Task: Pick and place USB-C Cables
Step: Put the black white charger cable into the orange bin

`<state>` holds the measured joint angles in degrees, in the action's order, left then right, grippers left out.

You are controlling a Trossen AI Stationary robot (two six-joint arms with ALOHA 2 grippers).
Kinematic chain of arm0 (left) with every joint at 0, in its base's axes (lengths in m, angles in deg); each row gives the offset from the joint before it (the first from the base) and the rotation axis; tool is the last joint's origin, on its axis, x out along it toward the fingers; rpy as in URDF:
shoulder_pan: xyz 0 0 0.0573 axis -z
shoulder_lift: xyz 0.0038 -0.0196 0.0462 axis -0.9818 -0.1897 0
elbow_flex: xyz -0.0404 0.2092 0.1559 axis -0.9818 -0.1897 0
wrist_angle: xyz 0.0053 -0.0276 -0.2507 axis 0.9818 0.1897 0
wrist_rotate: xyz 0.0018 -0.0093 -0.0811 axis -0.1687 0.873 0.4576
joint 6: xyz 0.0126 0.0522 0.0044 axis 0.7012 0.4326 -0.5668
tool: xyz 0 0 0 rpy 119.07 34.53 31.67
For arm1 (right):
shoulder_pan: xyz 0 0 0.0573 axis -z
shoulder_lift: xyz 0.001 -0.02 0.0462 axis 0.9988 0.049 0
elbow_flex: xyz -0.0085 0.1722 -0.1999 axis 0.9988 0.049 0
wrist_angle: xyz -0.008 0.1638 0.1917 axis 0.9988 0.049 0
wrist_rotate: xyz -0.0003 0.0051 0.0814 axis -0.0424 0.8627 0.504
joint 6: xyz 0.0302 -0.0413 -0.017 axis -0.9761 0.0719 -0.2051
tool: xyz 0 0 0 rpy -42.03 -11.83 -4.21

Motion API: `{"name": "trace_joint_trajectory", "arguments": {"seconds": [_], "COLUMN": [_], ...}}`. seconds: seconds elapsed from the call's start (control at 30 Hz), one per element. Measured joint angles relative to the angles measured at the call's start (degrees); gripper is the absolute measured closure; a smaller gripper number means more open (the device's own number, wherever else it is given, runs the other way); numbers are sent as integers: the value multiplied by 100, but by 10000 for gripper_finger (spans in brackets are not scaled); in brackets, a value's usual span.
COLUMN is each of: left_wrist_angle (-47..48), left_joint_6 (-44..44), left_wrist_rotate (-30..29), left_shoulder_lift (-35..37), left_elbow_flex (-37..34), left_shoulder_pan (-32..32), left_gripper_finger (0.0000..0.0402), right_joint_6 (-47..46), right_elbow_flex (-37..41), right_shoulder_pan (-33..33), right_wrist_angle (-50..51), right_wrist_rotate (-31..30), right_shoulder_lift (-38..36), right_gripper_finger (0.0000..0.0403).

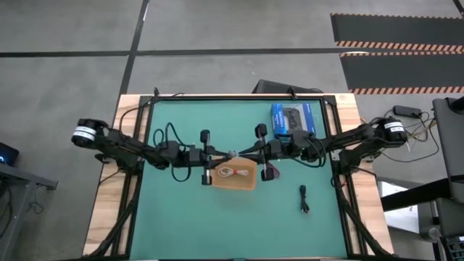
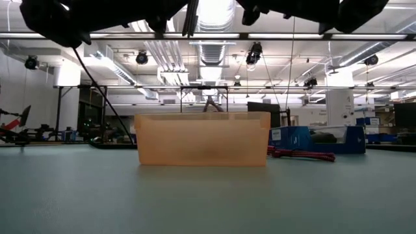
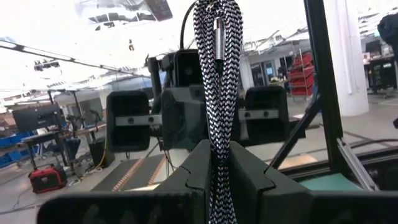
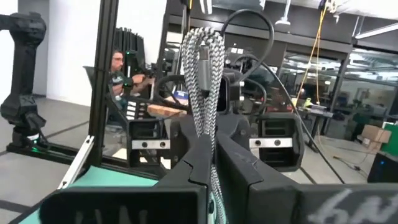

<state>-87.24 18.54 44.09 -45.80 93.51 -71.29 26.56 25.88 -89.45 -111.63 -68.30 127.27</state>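
Left claw (image 3: pixel 217 180) and right claw (image 4: pixel 208 180), level and facing over the orange tray (image 1: pixel 243 183), both pinch the silver-grey cable (image 3: pixel 217 74).

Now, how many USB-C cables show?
4: silver-grey braided cable in left gripper and right gripper; white cable in orange tray; magenta cable by blue box; black cable on mat.

Braided silver-grey cable (image 3: pixel 217 93) held aloft; black cable (image 1: pixel 304 199) on mat

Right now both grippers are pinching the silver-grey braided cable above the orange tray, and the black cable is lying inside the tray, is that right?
Not quite. The black cable lies on the green mat, outside the orange tray, toward the right arm's side; the high view shows it. The left gripper and right gripper do both pinch the silver-grey braided cable above the tray.
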Motion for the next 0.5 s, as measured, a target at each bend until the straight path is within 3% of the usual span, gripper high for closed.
{"name": "trace_joint_trajectory", "arguments": {"seconds": [0.5], "left_wrist_angle": [-16], "left_joint_6": [5], "left_wrist_rotate": [-201], "left_shoulder_lift": [71], "left_elbow_flex": [9], "left_shoulder_pan": [-6], "left_gripper_finger": [383], "right_joint_6": [-210], "right_elbow_flex": [-230], "right_shoulder_pan": [-11], "right_wrist_angle": [139], "right_wrist_rotate": [-91], "right_shoulder_lift": [9], "right_gripper_finger": [216]}}
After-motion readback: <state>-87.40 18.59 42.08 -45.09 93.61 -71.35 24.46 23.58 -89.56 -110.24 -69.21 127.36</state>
